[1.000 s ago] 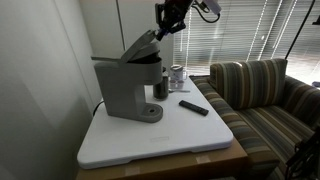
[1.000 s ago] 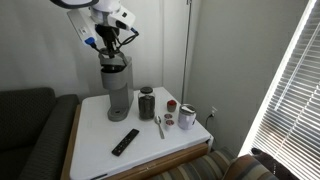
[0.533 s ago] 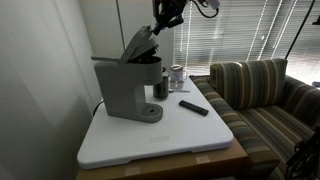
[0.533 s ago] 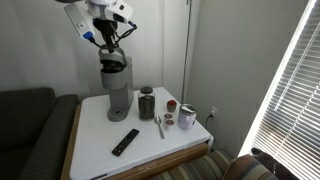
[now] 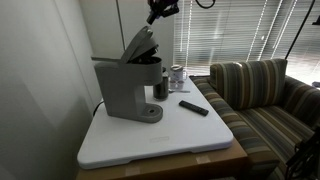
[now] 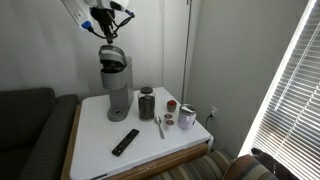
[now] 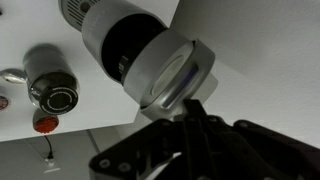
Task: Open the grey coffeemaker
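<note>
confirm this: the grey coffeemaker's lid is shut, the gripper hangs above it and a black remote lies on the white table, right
Not right: the lid of the grey coffeemaker is tilted up, open, in both exterior views. The gripper does hang above it, and the black remote lies on the white table.

Grey coffeemaker (image 5: 122, 88), white table (image 5: 160, 142), striped sofa (image 5: 262, 85), black remote (image 5: 194, 107).

The pincer (image 5: 160, 10) has gone up since one second ago. Before, it was touching the tip of the lid (image 5: 141, 44) of the grey coffeemaker (image 5: 125, 85). Now it is a little above the top edge of the raised lid, in both exterior views (image 6: 108, 22). The lid stands more steeply than before.
</note>
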